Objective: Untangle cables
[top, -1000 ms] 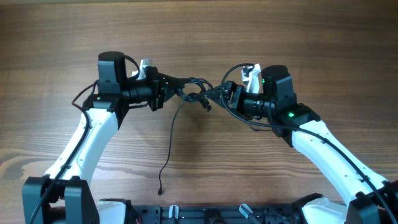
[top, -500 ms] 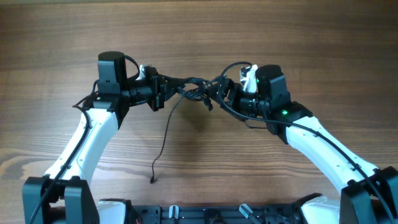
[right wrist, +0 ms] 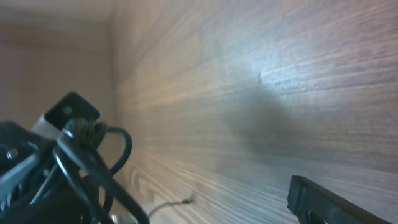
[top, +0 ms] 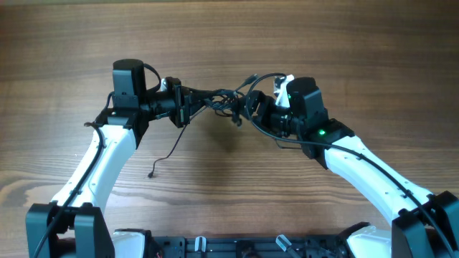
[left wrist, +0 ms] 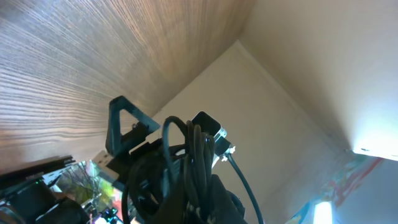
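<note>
The cables (top: 219,100) are hanging as one dark knot above the surface (top: 229,32), strung between the two sets of fingers near the middle of the overhead view. The left fingers (top: 184,107) are pinching narrowly on the knot's left side, with the cords running straight out of them. The right fingers (top: 252,109) are sitting at the knot's right side. In the right wrist view they are standing wide: the one finger (right wrist: 323,200) showing in the lower right corner is well apart from the cables (right wrist: 81,165), with bare surface (right wrist: 261,81) between them.

I am counting one knot, two arms and two sets of fingers. One loose cord (top: 172,140) is dropping from beside the left fingers toward the near left. Its small plug end (top: 152,174) is lying apart from everything else, and I cannot tell whether it is resting on the wood or hanging just above it. A second small end (top: 249,77) is sticking up out of the knot just above the right fingers. The cords in the knot are overlapping too tightly to count.

In the left wrist view the cables (left wrist: 186,168) are filling the lower middle, with one light-tipped plug (left wrist: 219,140) jutting to the right. The left fingers are getting lost in the dark mass there. In the right wrist view the second right finger is hiding behind the cords at the left edge, and the frame is cutting off the visible one. The loose cord's tip (right wrist: 186,200) is showing only faintly and blurred.
</note>
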`<state>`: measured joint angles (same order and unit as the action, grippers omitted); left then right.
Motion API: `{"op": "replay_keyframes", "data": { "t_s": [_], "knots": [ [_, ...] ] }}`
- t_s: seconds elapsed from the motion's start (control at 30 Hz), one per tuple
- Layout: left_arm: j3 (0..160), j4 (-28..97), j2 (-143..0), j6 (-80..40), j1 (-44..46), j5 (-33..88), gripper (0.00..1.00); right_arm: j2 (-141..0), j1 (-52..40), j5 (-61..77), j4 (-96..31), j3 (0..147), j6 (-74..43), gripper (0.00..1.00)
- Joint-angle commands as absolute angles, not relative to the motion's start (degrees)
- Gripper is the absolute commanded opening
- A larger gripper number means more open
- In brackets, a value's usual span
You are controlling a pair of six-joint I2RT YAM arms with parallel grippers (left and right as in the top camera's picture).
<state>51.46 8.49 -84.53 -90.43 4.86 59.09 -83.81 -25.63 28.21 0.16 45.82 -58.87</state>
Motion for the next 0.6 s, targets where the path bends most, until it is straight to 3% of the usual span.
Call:
{"op": "replay_keyframes", "data": {
  "t_s": [0.0,0.57],
  "knots": [
    [51.8,8.3,-83.2,-92.1,7.2,64.5,0.04,-85.0,-26.2,25.1,1.5,45.3,-65.0,1.0],
    [51.8,-10.5,-83.2,-97.7,3.6,67.7,0.04,-88.3,-25.0,15.3,-18.2,45.3,-47.6,1.0]
  ]
}}
